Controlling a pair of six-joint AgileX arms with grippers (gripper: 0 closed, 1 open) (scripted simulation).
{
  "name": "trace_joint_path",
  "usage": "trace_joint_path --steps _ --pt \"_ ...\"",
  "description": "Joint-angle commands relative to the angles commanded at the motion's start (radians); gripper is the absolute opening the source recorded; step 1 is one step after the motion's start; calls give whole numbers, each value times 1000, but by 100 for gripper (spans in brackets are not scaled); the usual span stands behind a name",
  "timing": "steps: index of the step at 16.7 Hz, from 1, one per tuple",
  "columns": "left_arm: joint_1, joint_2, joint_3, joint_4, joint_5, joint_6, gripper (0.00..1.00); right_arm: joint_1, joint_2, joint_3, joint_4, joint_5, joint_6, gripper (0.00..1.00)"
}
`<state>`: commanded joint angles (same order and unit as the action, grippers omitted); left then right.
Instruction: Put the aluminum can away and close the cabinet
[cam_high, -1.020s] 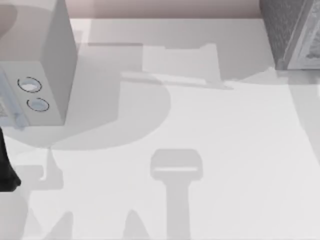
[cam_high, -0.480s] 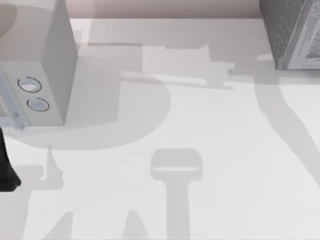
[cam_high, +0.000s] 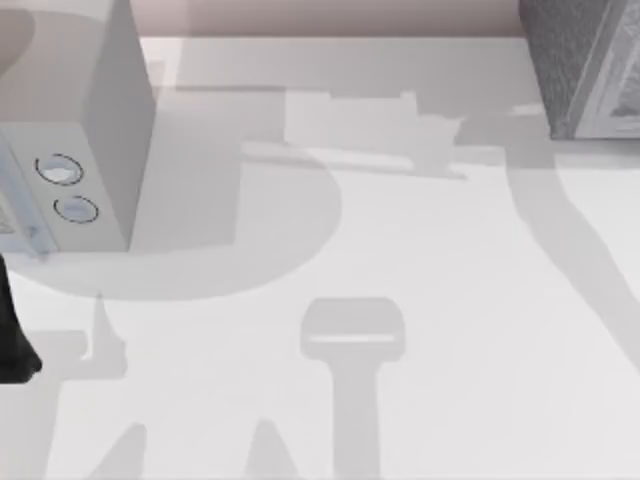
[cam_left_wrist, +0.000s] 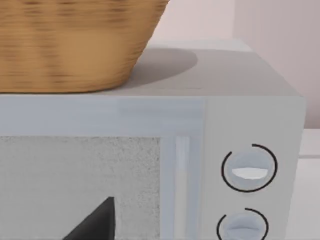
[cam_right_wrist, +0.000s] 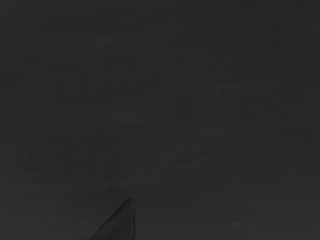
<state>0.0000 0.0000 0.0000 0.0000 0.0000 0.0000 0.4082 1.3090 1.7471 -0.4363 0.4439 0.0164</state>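
Note:
The cabinet (cam_high: 560, 60) stands at the far right corner of the table, a dark grey speckled box with a pale door panel (cam_high: 615, 90) on its side facing the near edge. The aluminum can is out of view. My left arm (cam_high: 12, 340) is parked at the table's left edge. A dark part of my left gripper (cam_left_wrist: 95, 225) shows in front of the pale grey box. The right wrist view is dark.
A pale grey box with two round dials (cam_high: 70, 190) stands at the far left, also seen up close (cam_left_wrist: 250, 170), with a woven basket (cam_left_wrist: 75, 45) on top of it. Arm shadows cross the white tabletop (cam_high: 430, 260).
The cabinet's pale door panel looks as wide from above as a second ago. A long shadow has spread over the right side of the table. The left arm has not moved.

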Motion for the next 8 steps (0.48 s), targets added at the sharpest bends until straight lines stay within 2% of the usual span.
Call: trace_joint_path --steps 8 --pt "0 0 0 0 0 0 100 -45 83 59 25 -47 0 100"
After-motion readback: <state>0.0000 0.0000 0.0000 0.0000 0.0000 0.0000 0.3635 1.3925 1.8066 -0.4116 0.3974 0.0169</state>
